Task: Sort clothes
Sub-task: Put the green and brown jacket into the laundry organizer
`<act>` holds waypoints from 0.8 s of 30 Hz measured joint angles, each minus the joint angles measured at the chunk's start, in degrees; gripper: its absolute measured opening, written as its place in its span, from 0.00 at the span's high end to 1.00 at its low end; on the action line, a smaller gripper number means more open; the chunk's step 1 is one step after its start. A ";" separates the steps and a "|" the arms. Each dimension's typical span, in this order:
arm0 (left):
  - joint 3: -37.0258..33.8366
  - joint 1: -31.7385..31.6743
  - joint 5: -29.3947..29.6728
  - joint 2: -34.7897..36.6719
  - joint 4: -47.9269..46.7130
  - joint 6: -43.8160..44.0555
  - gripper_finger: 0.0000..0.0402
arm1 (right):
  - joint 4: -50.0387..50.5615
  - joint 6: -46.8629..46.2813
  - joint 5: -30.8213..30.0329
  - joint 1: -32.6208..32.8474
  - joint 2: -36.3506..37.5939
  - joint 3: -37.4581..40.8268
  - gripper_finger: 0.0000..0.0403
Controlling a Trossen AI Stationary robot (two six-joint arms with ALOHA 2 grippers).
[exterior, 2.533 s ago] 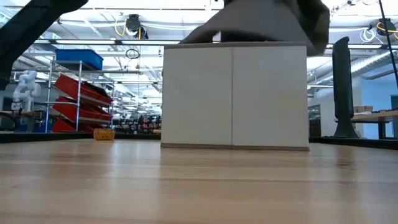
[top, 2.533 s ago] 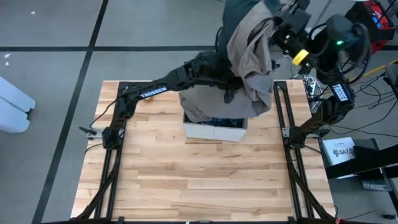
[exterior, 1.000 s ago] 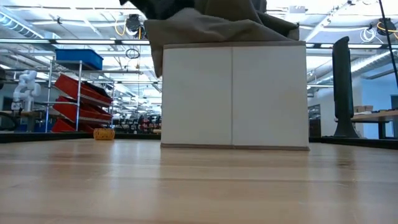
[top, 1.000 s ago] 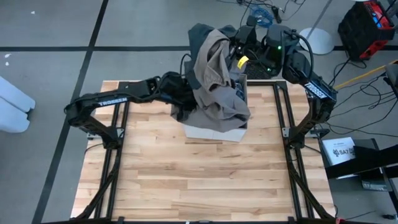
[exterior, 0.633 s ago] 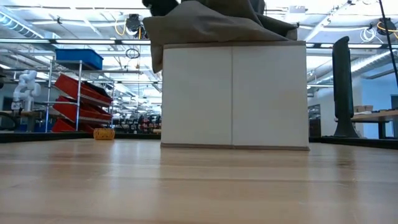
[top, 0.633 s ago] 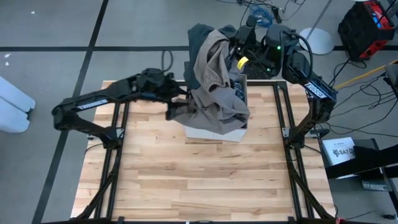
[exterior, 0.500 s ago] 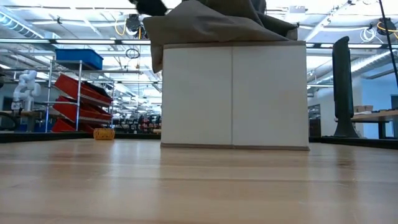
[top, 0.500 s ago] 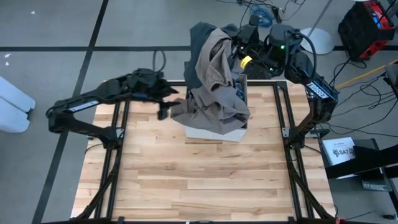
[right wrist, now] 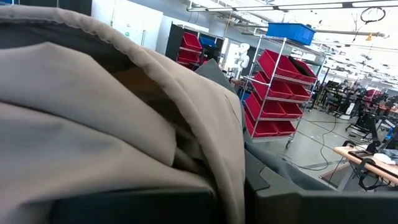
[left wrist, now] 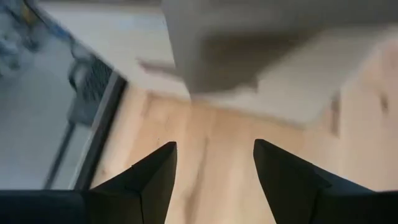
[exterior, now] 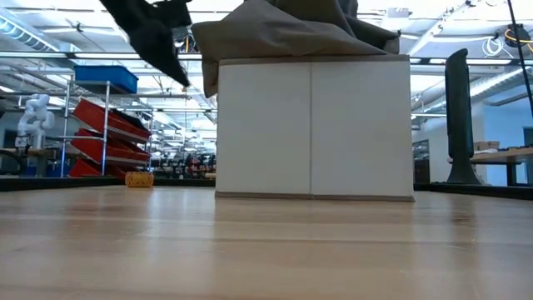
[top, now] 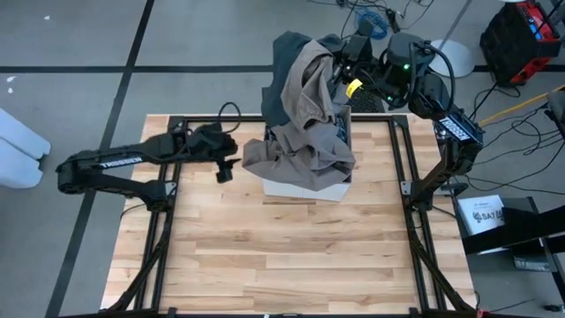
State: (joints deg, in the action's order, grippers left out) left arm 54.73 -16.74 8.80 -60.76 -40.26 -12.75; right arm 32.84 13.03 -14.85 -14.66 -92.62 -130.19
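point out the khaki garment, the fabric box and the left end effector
khaki garment (top: pixel 305 132): high view, on the tan folds draped over the box.
fabric box (exterior: pixel 313 129): low view, middle of its front wall.
left end effector (top: pixel 224 170): high view, between its open fingertips, beside the box.

1. The khaki tan garment (top: pixel 305 124) drapes over the fabric box (top: pixel 305 187), hiding most of the box's opening and contents in the high view.
2. The right gripper (top: pixel 340 66), upper centre of the high view, is buried in cloth; its fingers are hidden.
3. In the low view, the khaki tan garment is cut off by the top edge.
4. The left wrist view is blurred; the pale shape at its top is unclear.
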 joint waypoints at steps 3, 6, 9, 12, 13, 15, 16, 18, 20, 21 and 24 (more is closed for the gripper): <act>-4.03 -0.02 0.79 -0.13 8.03 -1.70 0.44 | 0.48 -0.04 0.00 0.00 0.00 0.00 0.98; -5.58 -1.29 3.18 -0.63 13.23 -2.63 0.44 | 0.36 0.05 -0.02 -0.02 0.00 0.00 0.98; -5.78 -2.19 0.94 -1.99 16.11 -2.58 0.44 | 0.31 0.10 -0.02 -0.02 0.00 0.00 0.98; -5.78 -1.84 -1.82 -3.61 19.71 -2.65 0.44 | 0.33 0.20 -0.02 -0.02 0.00 0.00 0.98; -5.78 -1.83 -1.96 -4.09 20.31 -2.72 0.44 | 0.33 0.18 -0.02 -0.02 0.00 0.00 0.98; -5.78 -1.97 -3.11 -4.82 22.02 -2.80 0.44 | 0.39 0.17 -0.01 -0.02 0.00 0.00 0.98; -5.78 -1.95 -4.69 -5.15 22.12 -2.98 0.44 | 0.42 0.17 0.00 -0.02 0.00 0.00 0.98; -5.78 -1.87 -9.67 -5.30 23.20 -3.90 0.45 | 0.43 0.18 0.00 -0.02 0.00 0.00 0.98; -5.78 -1.42 -11.81 -4.98 24.84 -4.30 0.47 | 0.44 0.72 0.00 -0.02 0.00 0.00 0.98; -5.74 -1.10 -11.13 -4.70 25.69 -4.23 0.51 | 0.46 1.02 0.00 -0.02 0.00 0.00 0.98; -4.37 -0.53 -6.75 -3.24 25.85 -4.27 0.68 | 0.61 1.18 0.00 -0.02 0.00 0.00 0.98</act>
State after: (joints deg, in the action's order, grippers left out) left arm 50.37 -17.27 2.04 -64.00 -14.41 -17.02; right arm 33.45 14.21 -14.85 -14.68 -92.62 -130.19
